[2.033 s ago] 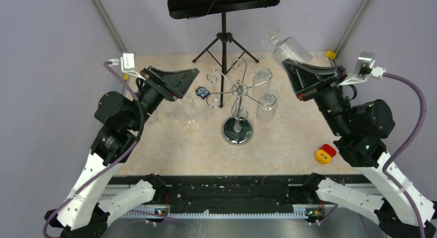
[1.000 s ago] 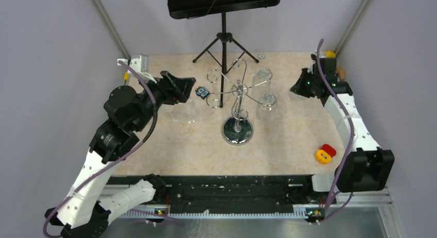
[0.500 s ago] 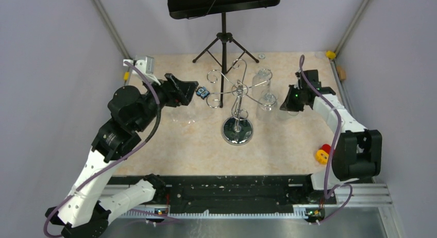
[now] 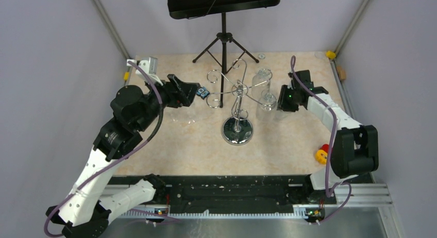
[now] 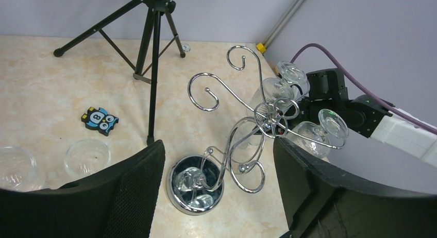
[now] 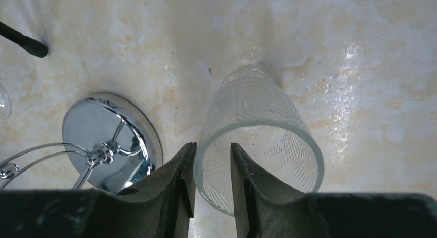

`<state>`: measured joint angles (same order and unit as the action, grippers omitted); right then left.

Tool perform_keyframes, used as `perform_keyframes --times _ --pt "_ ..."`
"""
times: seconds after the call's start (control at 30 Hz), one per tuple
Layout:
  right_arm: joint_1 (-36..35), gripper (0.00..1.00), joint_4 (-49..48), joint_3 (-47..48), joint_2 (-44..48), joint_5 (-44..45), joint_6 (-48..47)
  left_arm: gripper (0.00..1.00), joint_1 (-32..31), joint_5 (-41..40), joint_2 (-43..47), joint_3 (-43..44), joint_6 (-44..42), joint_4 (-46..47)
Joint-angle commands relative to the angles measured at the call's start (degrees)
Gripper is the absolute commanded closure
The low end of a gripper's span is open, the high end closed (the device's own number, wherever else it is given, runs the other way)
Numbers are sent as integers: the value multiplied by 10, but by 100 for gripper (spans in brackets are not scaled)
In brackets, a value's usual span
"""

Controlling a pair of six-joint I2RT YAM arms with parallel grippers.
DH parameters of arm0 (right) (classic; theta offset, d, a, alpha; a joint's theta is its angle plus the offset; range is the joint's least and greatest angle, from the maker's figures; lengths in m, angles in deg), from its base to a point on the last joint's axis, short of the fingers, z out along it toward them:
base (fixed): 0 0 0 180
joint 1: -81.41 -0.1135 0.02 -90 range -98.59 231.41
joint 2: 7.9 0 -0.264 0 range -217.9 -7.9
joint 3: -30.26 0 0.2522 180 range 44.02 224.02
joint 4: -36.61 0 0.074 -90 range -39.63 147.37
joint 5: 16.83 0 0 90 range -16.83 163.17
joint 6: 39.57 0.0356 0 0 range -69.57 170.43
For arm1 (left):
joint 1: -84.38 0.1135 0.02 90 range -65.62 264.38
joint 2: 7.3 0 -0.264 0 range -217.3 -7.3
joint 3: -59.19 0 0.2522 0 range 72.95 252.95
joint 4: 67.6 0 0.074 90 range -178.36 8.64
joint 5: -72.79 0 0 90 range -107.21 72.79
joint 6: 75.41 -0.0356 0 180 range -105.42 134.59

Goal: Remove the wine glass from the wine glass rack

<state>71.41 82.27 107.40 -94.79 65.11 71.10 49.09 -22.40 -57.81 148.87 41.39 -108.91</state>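
The chrome wine glass rack stands mid-table; its round base also shows in the wrist views. Two wine glasses hang upside down from its right hooks. Another wine glass stands upright on the table just right of the rack. My right gripper straddles its rim, one finger outside and one inside; the jaws stand open, with a gap at the inner finger. My left gripper hovers open left of the rack, holding nothing.
A black tripod music stand stands behind the rack. Two clear glasses sit on the table at the left, beside a blue owl toy. A red and yellow toy lies near the right front.
My right arm swung from the back right down to the table beside the rack with the wine glass, and its jaws have eased apart. My left gripper crept slightly toward the rack.
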Motion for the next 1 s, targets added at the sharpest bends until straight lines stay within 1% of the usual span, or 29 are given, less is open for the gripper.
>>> perform_keyframes --times 0.0,0.2,0.33,0.53,0.57,0.63,0.7,0.83,0.9,0.97 --pt "-5 67 -15 23 9 10 -8 20 1 4 4 -2 -11 14" --pt "-5 64 -15 43 29 -16 -7 19 2 0 8 -7 -11 17" --pt "-5 61 -35 41 67 -44 1 19 2 -1 11 -13 -10 21" --pt "-6 58 -24 53 130 -17 23 19 2 -1 13 -15 -5 25" --pt "-6 57 -23 54 150 -8 35 19 1 -1 14 -15 -4 27" --pt "-6 50 -34 47 188 14 60 19 1 -1 15 -15 -2 28" --pt "-6 46 -53 32 237 35 87 19 2 -2 16 -13 3 29" --pt "-6 40 -81 15 324 51 140 19 1 1 19 -13 5 41" --pt "-6 39 -84 17 354 33 165 19 1 6 20 -13 6 49" --pt "-6 38 -99 17 369 -15 199 19 2 16 18 -14 7 57"
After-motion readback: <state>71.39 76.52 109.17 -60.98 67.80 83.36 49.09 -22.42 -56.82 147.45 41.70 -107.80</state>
